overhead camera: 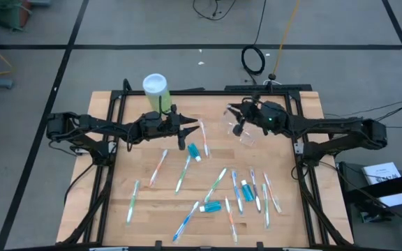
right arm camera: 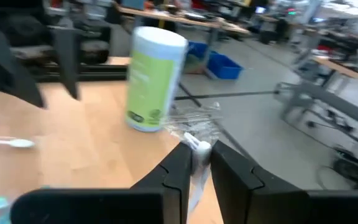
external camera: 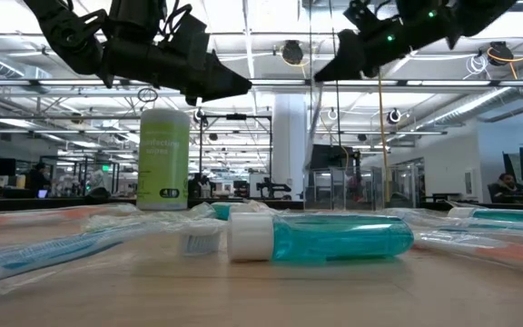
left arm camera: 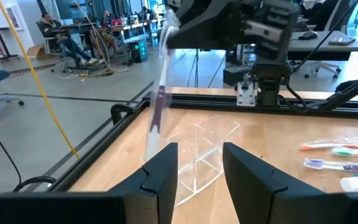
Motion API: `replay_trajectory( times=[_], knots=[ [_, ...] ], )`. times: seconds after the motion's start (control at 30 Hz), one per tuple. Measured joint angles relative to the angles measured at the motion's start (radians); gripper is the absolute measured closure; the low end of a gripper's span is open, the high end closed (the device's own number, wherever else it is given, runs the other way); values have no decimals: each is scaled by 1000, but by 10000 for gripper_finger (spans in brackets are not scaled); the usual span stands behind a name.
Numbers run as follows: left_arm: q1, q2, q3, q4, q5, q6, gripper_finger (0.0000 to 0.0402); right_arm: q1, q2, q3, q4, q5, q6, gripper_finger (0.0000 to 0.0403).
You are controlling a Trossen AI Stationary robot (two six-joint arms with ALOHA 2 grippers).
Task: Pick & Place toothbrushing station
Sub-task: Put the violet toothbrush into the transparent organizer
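Looking down, the clear cup (overhead camera: pixel 246 134) lies on the counter (overhead camera: pixel 145 209) just below the right gripper (overhead camera: pixel 233 116). Left wrist: left gripper (left arm camera: pixel 199 163) spread, the cup directly ahead. Right wrist: right gripper pinching a wrapped toothbrush (right arm camera: pixel 197 144).

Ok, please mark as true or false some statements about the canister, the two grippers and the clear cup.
1. The light-green canister with a white lid stands upright on the wooden table. True.
2. The left gripper holds a toothbrush. False: it is open and empty.
3. The right gripper is shut on a thin wrapped toothbrush. True.
4. The small clear plastic cup sits on the canister. False: it is on the table.
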Motion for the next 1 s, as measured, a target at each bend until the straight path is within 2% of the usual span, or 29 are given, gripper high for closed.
replay_trajectory(
  times=[0.2,0.43,0.87,1.0],
  knots=[
    [0,0,0,1,0,0,268,-2,-76,-76,100,3,2,358],
    [0,0,0,1,0,0,268,-9,-103,-101,55,-1,94,366],
    [0,0,0,3,0,0,268,-110,14,-101,40,-6,149,367],
    [0,0,0,3,0,0,268,-154,43,-101,42,-47,205,367]
  ],
)
